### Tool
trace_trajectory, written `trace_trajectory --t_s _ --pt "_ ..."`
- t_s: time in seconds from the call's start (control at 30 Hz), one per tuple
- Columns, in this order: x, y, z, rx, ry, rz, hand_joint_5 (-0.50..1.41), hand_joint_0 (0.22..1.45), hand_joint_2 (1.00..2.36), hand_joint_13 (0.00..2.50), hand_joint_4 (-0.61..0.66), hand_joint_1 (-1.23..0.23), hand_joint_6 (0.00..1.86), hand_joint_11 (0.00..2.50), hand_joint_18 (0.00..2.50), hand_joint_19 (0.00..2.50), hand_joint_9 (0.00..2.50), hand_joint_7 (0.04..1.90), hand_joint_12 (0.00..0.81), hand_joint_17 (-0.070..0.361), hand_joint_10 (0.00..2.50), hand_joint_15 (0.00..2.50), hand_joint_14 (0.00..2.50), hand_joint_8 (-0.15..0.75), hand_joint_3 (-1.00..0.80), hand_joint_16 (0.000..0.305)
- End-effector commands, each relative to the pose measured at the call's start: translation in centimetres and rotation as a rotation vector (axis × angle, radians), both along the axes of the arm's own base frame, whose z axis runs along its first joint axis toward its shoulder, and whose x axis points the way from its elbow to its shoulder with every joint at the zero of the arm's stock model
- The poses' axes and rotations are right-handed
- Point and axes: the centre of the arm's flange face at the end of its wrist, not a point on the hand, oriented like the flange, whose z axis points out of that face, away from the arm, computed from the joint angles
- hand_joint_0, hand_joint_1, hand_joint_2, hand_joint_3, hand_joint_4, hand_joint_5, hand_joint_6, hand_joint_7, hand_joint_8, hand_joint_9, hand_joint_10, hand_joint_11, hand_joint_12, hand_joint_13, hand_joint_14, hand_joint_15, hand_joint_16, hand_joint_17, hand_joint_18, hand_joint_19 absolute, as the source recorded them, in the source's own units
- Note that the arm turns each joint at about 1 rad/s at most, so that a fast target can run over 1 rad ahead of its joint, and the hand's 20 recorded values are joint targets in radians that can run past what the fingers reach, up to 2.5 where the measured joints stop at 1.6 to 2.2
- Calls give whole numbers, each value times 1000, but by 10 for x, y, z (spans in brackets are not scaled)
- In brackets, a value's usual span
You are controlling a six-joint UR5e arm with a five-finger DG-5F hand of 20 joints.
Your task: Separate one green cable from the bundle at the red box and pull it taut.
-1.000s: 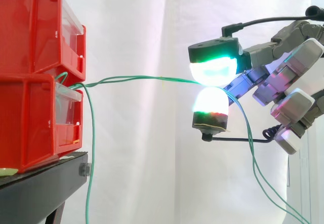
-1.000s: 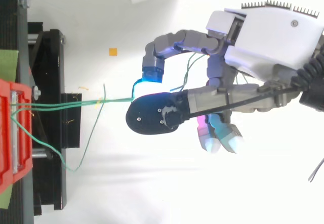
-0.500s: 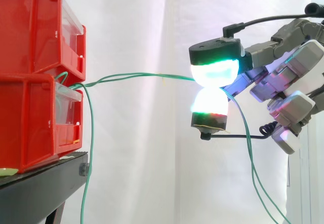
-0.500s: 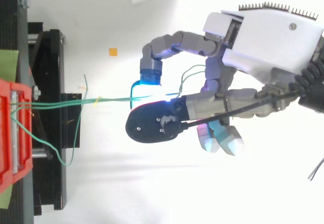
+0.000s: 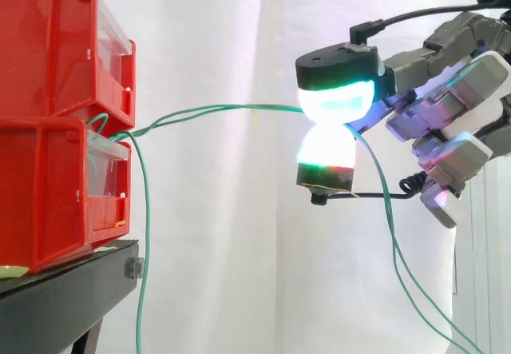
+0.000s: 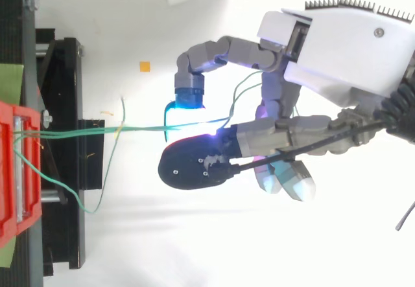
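Spotter: Slack or taut?

Operator: Some slack, I judge. My hand [image 5: 459,90] has two glowing pads [image 5: 331,102] pressed together on the green cable [image 5: 215,112], with the other fingers loosely curled behind them. From the pinch the line runs away from the fingertips to the red box [image 5: 48,194], bowing slightly upward on the way. Behind the pads its tail drops below the palm.

Spotter: One strand only?

Operator: I can't tell. In the top view the bundle [image 6: 71,133] shows more than one line heading toward the pads. A loose strand [image 5: 142,234] hangs beside the black stand [image 5: 64,290], well apart from the fingers. I want to draw straight back from the box, slowly, with a firm squeeze, until that bow flattens and without dragging the box.
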Motion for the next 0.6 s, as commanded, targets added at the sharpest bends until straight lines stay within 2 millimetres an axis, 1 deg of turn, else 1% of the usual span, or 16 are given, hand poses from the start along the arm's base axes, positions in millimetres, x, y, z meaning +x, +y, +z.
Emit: trace_trajectory --t_s 0.0,0.17,0.37,0.57 --pt "0 -1 0 -14 4 5 128 690 1013 1603 6 -672 548 641 1185 528 2069 1323 385 108 24 702 22 237 -350 48" --pt "0 0 0 -15 5 7 127 689 1011 1603 0 -669 549 649 1186 526 2068 1317 387 108 22 692 21 238 -361 48" --pt "1 0 0 -81 23 38 127 688 1011 1601 5 -669 550 647 1186 528 2064 1313 386 108 22 693 20 246 -361 48" --pt "3 1 6 -124 24 59 126 687 1011 1602 -2 -669 550 647 1187 527 2062 1313 385 108 22 688 21 237 -362 48"
